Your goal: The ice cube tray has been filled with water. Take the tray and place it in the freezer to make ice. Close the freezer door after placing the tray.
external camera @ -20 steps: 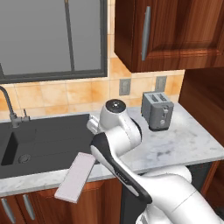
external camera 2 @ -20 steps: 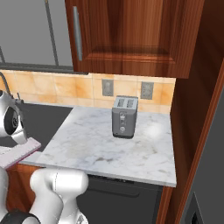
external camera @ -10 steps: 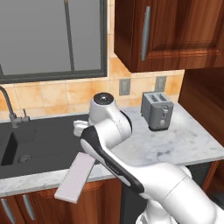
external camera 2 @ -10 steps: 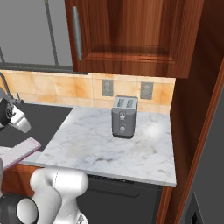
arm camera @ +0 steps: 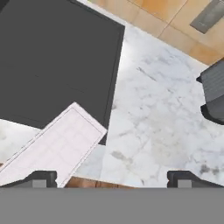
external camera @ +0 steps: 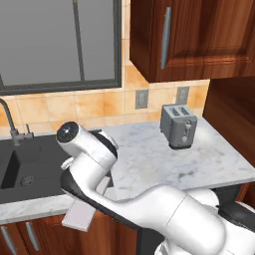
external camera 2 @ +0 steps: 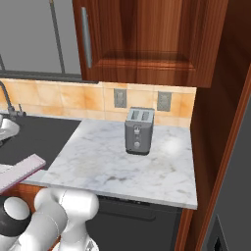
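Gripper wide open, nothing between the tips, which I see standing far apart at the bottom of the hand view. It hangs above the counter's front edge, looking down.

The ice cube tray lies on the front edge of the counter, beside the dark sink, one end overhanging the cabinet fronts. In the hand view it runs diagonally, its near end close to one fingertip but not between the jaws. The right base view catches one end of it at the frame's left edge. Part of the grey freezer is in sight at that view's right edge.

Handling, as I judge it: a thin, flat, rigid slab, pale pink-white with a faint grid of cells on top. Probably light, but if water sits in it, any tilt will spill. Smooth plastic look, so likely slippery. I would take it across the short width near the middle, jaws on the two long edges, and keep it level. The overhanging end gives room to reach under if a top pinch fails.

Surroundings: white marble counter with grey veining, matte and flat. Sink basin black, square-cornered. Boxy grey toaster well apart towards the wall. Orange-tan tile backsplash, dark red wood cabinets above.
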